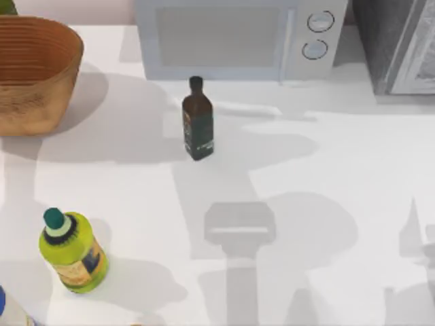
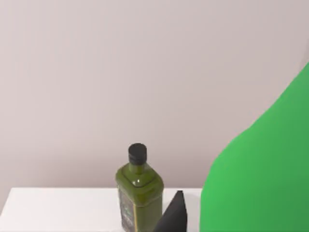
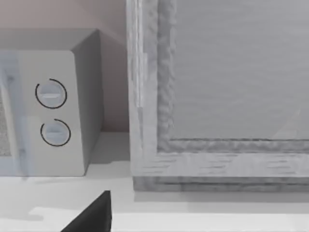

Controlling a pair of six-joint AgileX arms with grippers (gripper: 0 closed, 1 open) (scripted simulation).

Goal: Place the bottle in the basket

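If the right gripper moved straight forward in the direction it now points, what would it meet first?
Probably the grey cabinet, which lies dead ahead in the right wrist view; the microwave stands beside that line. Depth is unclear.

No readable text anywhere. Labels on dark bottle (image 1: 197, 119) and yellow-green bottle (image 1: 73, 250) too blurred to read. Microwave (image 1: 238, 37) dials unmarked.

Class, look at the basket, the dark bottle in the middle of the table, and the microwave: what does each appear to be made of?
The basket looks like woven wicker, tan-orange and matte, with ribbed walls. The dark bottle seems to be glass: dark, glossy, square-shouldered, with a black cap, though tinted plastic is possible. The microwave appears to be pale painted metal or plastic with a smooth, flat casing and two round dials.
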